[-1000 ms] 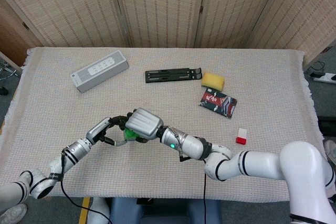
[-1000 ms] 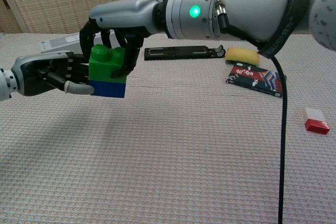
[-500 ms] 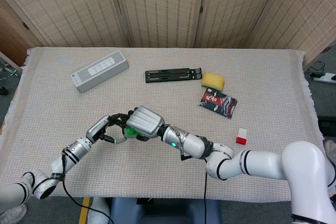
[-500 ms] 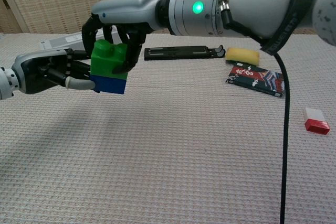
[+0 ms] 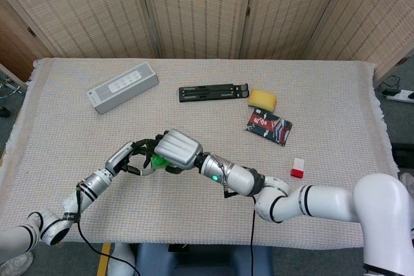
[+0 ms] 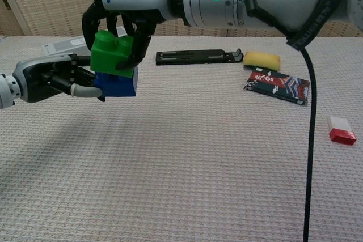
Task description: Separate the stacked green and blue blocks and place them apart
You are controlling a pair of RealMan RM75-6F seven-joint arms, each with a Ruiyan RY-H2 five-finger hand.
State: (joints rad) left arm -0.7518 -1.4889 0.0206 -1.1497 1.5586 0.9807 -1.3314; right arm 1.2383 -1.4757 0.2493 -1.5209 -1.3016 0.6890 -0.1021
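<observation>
Holding: both hands meet above the near-left part of the table [image 5: 336,95], each on one block of the pair
Right hand [image 6: 113,18]: comes in from above, dark fingers [image 6: 138,38] curled down around the green block [image 6: 110,55]; in the head view its grey back [image 5: 176,150] covers most of the blocks
Left hand [image 6: 54,77]: reaches in from the left, fingers wrapped against the blue block [image 6: 118,83], gripping its left side
Green block: tilted, its left edge lifted and shifted leftward off the blue block, still touching the top of it
Blue block: under the green one, held off the cloth
Blocks in head view: only a green sliver [image 5: 160,159] shows between the two hands
Left hand in head view [image 5: 134,156]: just left of the right hand, fingers pointing toward it
Grey speaker [image 5: 123,87]: far left of the table, well apart from the hands
Black stand [image 5: 214,92]: lies flat at the far middle
Yellow sponge [image 5: 262,99]: just right of the stand
Patterned packet [image 5: 269,127]: near the sponge, on its near side
Red and white block [image 5: 297,167]: alone on the right
</observation>
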